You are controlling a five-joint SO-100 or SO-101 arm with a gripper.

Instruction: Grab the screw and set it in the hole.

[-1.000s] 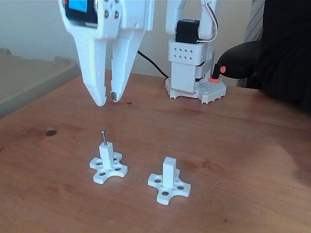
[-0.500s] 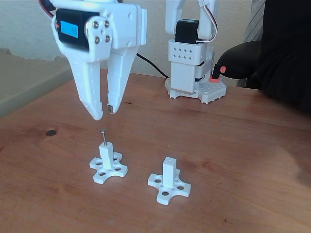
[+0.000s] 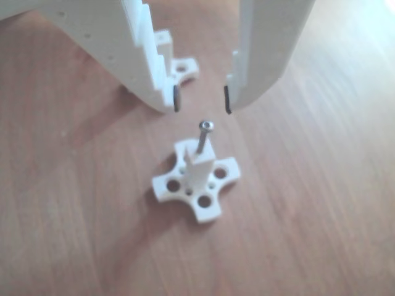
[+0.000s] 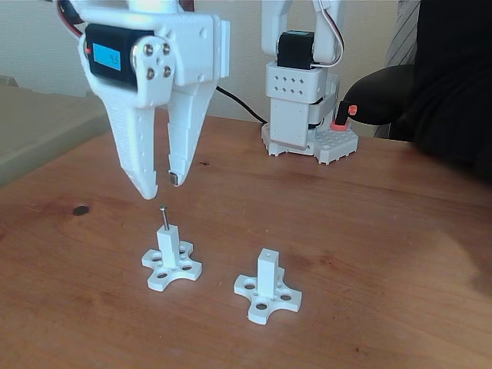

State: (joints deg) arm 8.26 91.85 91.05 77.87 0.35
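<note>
Screw [image 4: 163, 217] upright in post, fingers [image 4: 143, 184] spread above, second post's hole [image 4: 265, 252] bare

In the fixed view, a blue label [image 4: 110, 56] sits on the black motor at the top of the tool [image 4: 159, 185]. It carries small dark characters, perhaps two digits, too small to read with certainty. No other text, brand, number or sign can be read in either view.
</note>
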